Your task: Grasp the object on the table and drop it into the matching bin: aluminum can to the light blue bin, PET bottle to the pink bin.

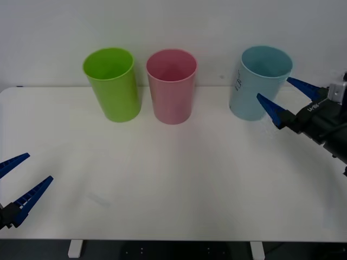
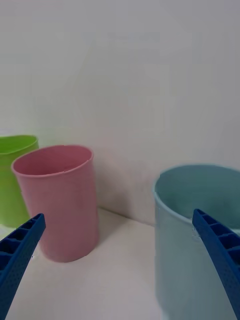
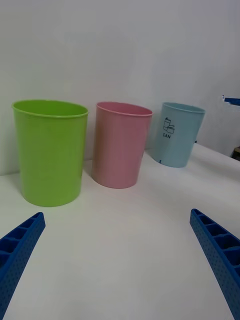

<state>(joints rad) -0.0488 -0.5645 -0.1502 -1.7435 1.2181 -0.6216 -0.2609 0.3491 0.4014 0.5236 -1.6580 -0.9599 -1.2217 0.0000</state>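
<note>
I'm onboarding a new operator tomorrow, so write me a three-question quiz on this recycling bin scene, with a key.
1. True or false: the right hand is open beside the light blue bin.
2. Which bin stands in the middle of the row? A) lime green bin B) pink bin C) light blue bin
3. Fill in: the word printed on the light blue bin is ____.

Key:
1. True; its fingers are spread by the bin's side, holding nothing.
2. B; the pink bin stands between the lime green bin and the light blue bin.
3. CAN, readable in the left wrist view; the left hand is open, high over the table.
</note>
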